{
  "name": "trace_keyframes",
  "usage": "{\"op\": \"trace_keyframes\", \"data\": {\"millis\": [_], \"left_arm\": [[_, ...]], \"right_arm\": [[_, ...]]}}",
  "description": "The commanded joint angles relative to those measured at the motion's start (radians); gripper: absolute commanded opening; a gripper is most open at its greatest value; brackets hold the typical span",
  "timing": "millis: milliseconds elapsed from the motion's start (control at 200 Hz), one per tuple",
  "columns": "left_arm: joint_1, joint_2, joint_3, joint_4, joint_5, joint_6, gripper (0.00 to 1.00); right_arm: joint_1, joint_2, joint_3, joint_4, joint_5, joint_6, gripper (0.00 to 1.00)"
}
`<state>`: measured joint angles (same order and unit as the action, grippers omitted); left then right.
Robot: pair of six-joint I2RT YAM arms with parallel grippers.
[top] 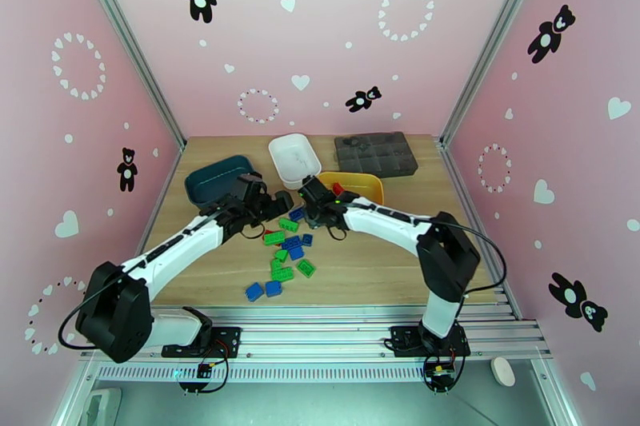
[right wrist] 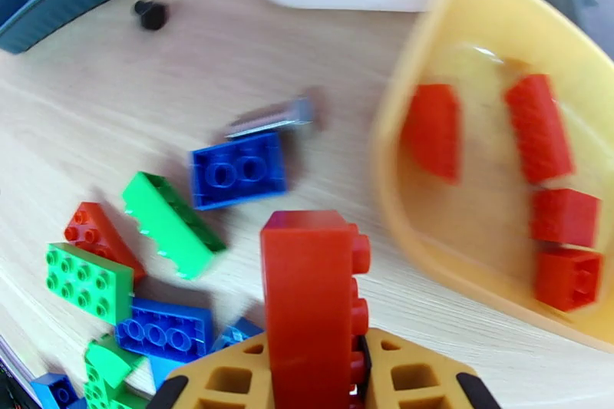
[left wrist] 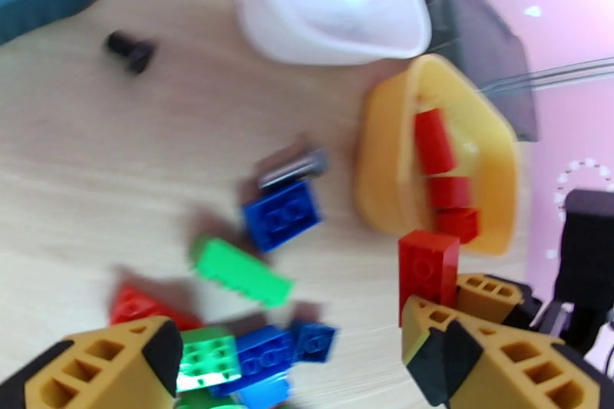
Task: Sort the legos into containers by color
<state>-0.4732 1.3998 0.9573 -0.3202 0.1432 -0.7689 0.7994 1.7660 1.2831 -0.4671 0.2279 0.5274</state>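
Observation:
My right gripper (right wrist: pixel 311 376) is shut on a red lego (right wrist: pixel 311 303) that stands upright, lifted beside the yellow container (right wrist: pixel 399 196). That tray holds several red legos (right wrist: pixel 537 126). On the wood below lie loose legos: a blue one (right wrist: pixel 238 170), a green one (right wrist: pixel 173 222), a red one (right wrist: pixel 96 238) and others. My left gripper (left wrist: pixel 307 372) hangs open over this pile (top: pixel 288 248), its fingers (left wrist: pixel 115 364) wide apart. The held red lego (left wrist: pixel 428 268) is also seen in the left wrist view. The white container (top: pixel 294 157) and the teal container (top: pixel 216 180) stand behind.
A dark grey organizer box (top: pixel 376 154) sits at the back right. A black screw (right wrist: pixel 151 14) and a silver screw (right wrist: pixel 269 119) lie on the wood near the trays. Both grippers (top: pixel 280 202) (top: pixel 314 212) are close together above the pile.

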Motion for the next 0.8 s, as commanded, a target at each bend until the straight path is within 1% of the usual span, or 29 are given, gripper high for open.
{"op": "trace_keyframes", "data": {"millis": [0, 135, 275, 360, 460, 581, 656, 681, 731, 796], "left_arm": [[-0.026, 0.057, 0.07, 0.044, 0.055, -0.021, 0.98], [-0.072, 0.139, 0.143, 0.045, 0.049, -0.025, 0.98], [-0.108, 0.197, 0.193, 0.046, 0.044, -0.028, 0.98], [-0.12, 0.207, 0.213, 0.025, 0.022, -0.013, 0.98], [-0.122, 0.195, 0.223, -0.015, -0.015, 0.011, 0.97], [-0.122, 0.156, 0.224, -0.093, -0.096, 0.052, 0.96], [-0.12, 0.123, 0.216, -0.146, -0.155, 0.077, 0.95], [-0.119, 0.111, 0.21, -0.159, -0.171, 0.082, 0.94], [-0.112, 0.086, 0.191, -0.182, -0.201, 0.092, 0.94], [-0.1, 0.056, 0.161, -0.206, -0.236, 0.099, 0.93]], "right_arm": [[-0.062, -0.075, -0.056, -0.023, 0.026, -0.018, 0.24], [-0.147, -0.129, -0.098, -0.018, 0.016, -0.037, 0.24], [-0.222, -0.146, -0.105, -0.018, -0.002, -0.058, 0.25], [-0.256, -0.143, -0.098, -0.014, -0.013, -0.067, 0.25], [-0.282, -0.125, -0.08, -0.015, -0.023, -0.076, 0.28], [-0.293, -0.097, -0.046, -0.026, -0.019, -0.085, 0.37], [-0.292, -0.091, -0.033, -0.03, -0.021, -0.087, 0.5], [-0.292, -0.091, -0.03, -0.03, -0.022, -0.087, 0.53], [-0.292, -0.093, -0.024, -0.031, -0.028, -0.087, 0.55], [-0.291, -0.097, -0.02, -0.033, -0.038, -0.086, 0.57]]}}
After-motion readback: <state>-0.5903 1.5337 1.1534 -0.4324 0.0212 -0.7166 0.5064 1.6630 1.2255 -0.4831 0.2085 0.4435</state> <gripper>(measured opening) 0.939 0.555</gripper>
